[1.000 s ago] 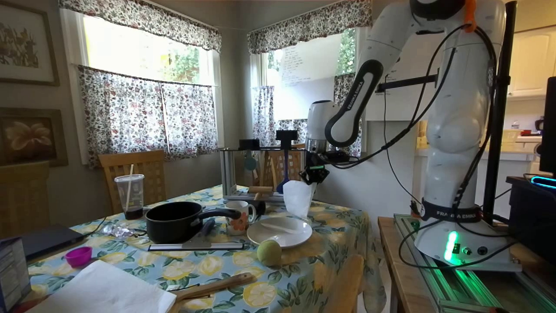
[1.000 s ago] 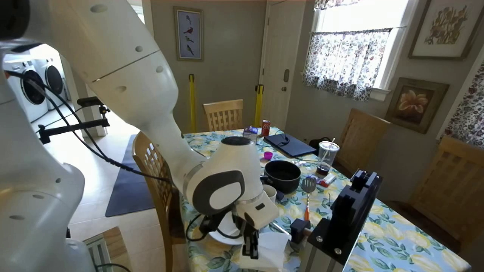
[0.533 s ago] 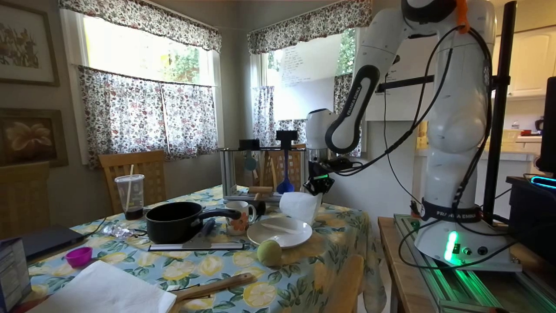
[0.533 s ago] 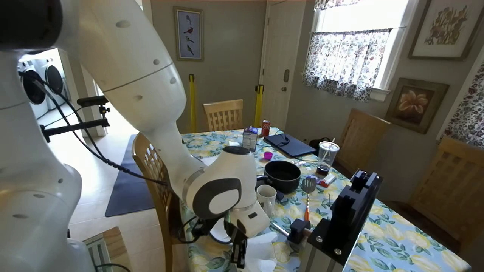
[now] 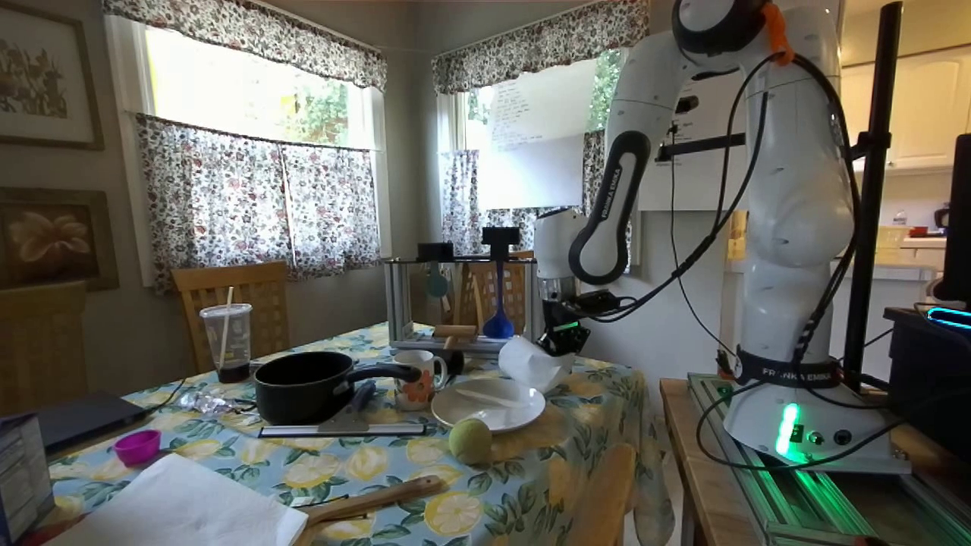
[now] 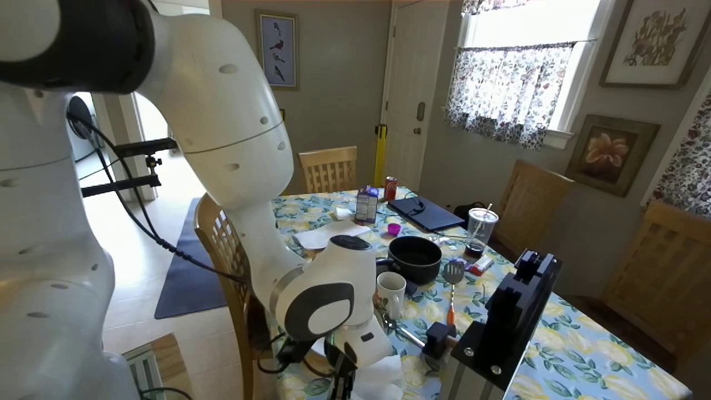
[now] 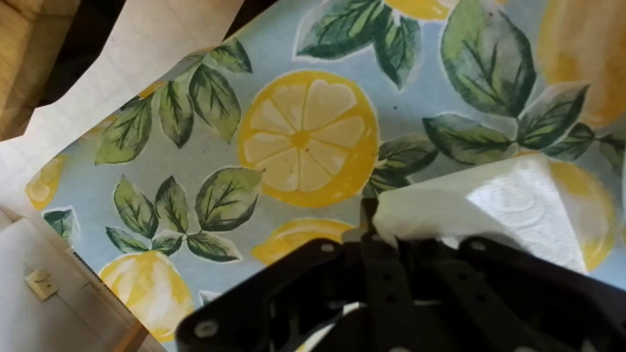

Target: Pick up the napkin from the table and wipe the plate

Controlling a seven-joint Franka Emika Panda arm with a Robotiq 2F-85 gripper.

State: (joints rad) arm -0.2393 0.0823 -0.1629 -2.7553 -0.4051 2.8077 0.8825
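Note:
My gripper [image 5: 560, 350] is shut on the white napkin [image 5: 527, 365], which hangs folded from the fingertips just above the table, beside the far right rim of the white plate [image 5: 455, 417]. In the wrist view the fingers of my gripper [image 7: 374, 220] are together, and the napkin [image 7: 518, 200] spreads from them to the right over the lemon tablecloth. In an exterior view my gripper [image 6: 341, 383] and the napkin [image 6: 383, 378] are near the bottom edge, and the arm hides most of the plate. A thin white strip [image 5: 482, 397] lies on the plate.
A mug [image 5: 413, 387], a black pot [image 5: 303, 390] and a green ball [image 5: 470, 441] stand near the plate. A metal utensil rack [image 5: 398, 303] stands behind. Another white sheet [image 5: 182, 508] and a wooden-handled tool [image 5: 387, 497] lie at the front. A chair back [image 5: 611, 493] stands at the table edge.
The arm has come down and slightly right in an exterior view, carrying the napkin with it. The napkin has gone from hanging upright to folding over close to the table. The plate has not moved.

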